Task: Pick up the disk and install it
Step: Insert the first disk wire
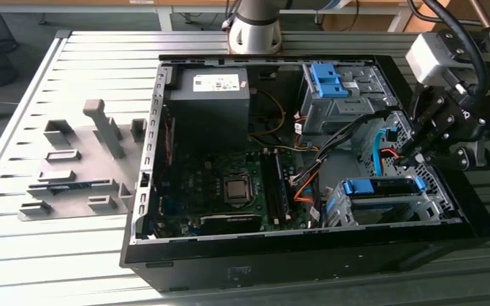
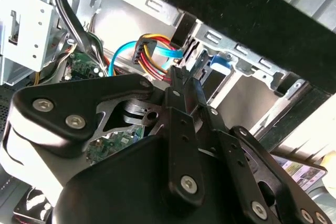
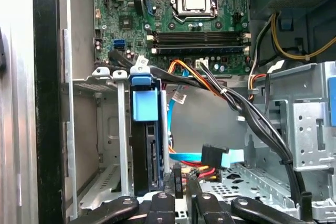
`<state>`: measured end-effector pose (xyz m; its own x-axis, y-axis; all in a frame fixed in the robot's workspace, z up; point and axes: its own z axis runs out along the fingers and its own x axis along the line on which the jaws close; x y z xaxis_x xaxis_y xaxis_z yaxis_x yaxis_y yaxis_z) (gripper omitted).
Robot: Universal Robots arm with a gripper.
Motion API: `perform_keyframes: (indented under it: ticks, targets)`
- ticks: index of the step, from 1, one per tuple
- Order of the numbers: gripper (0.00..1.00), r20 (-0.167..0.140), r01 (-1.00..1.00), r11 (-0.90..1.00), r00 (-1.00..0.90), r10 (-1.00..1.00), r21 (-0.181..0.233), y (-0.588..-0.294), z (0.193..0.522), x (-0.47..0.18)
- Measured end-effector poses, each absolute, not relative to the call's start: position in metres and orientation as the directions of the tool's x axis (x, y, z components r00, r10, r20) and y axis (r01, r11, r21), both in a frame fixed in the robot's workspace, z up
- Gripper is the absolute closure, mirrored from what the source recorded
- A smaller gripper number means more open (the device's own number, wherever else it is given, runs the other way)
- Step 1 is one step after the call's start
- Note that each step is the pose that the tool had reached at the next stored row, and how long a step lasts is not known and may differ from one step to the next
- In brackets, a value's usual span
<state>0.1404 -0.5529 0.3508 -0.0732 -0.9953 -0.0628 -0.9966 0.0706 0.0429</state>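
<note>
Arm base (image 1: 254, 29): silver-grey cylinder column. Wrist block (image 1: 436, 54): light grey housing, black cables (image 1: 449, 25) looping over top. Tool (image 1: 417, 148): matte black linkage plates, silver hex screws at pivots, visible close in second wrist view (image 2: 181, 85).

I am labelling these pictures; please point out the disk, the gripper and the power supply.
disk (image 1: 383, 186), exterior view, blue handle.
gripper (image 3: 180, 183), first wrist view, between fingertips.
power supply (image 1: 207, 108), exterior view, grey top.

The exterior view looks down from above on the open computer case (image 1: 313, 242); both wrist views sit close inside it, sharing its drive cage (image 3: 113, 145).
</note>
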Motion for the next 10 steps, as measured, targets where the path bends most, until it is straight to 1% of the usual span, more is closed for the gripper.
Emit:
perform_keyframes:
  ticks: [10]
  targets:
    - [0.76,-0.066,-0.997,0.07,-0.073,-0.995,0.034,-0.5529,0.3496,0.1317]
